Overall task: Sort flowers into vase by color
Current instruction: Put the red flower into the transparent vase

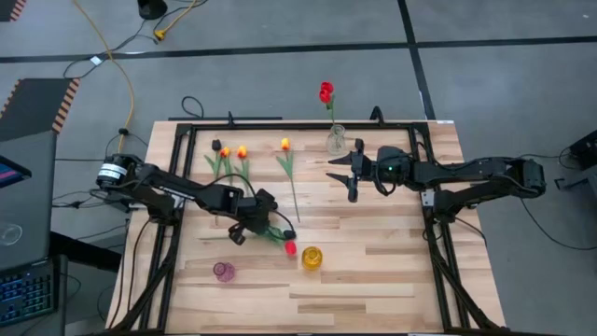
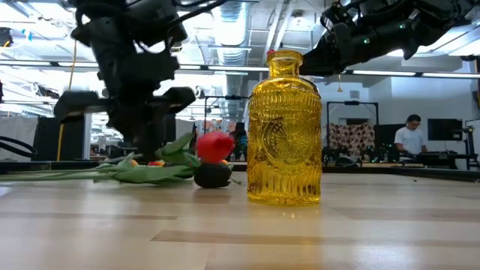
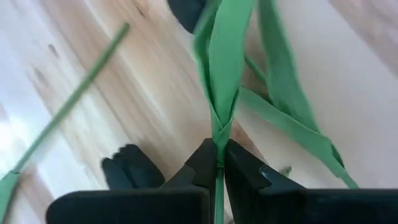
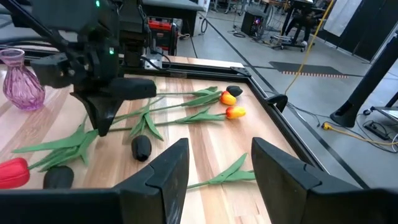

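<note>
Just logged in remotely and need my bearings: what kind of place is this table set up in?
Probably a robotics lab or workshop. A wooden table stands on a grey concrete floor with a yellow cable across it; the low view shows open ceiling ducts and a person at a bench behind.

Background stuff only: the light wooden table point(image 1: 373, 271) has a black metal frame point(image 1: 280, 124) running along its far edge and down both sides. The grey floor point(image 1: 504, 84) beyond it has dark lines point(image 1: 280, 51) crossing it, and a yellow cable point(image 1: 117, 70) snakes across at the far left. Off the table's left side there's a desk with a laptop point(image 1: 19, 215) and a keyboard point(image 1: 23, 289) nearer. In the low view, way back on the right, a person in a white shirt point(image 2: 410, 139) stands by a patterned cloth point(image 2: 349, 139).
</note>
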`<state>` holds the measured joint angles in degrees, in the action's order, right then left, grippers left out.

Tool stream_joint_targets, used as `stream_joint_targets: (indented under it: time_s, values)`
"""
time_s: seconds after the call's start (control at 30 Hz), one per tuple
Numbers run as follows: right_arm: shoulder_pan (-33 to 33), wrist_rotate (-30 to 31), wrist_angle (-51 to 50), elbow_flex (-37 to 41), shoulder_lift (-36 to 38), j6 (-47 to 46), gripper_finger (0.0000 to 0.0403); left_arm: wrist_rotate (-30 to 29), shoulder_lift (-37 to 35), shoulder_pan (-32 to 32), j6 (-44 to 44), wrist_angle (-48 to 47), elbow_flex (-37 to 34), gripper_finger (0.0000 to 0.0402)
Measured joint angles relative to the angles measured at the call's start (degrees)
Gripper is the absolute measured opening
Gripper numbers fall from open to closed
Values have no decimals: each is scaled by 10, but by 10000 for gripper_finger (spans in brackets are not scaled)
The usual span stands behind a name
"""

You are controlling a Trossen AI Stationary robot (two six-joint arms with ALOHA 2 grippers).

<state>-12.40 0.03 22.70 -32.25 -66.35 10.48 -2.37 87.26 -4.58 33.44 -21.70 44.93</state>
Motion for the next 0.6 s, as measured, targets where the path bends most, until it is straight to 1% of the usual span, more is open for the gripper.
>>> stream_joint_targets:
  time_s: [0.3, 0.6]
  values:
    - [0, 0, 0, 0, 0, 0, 200, 0, 0, 2, -63, -70, 72, 9]
    - [0, 0, 0, 0, 0, 0, 200, 2, 0, 24, -116, -76, 113, 8]
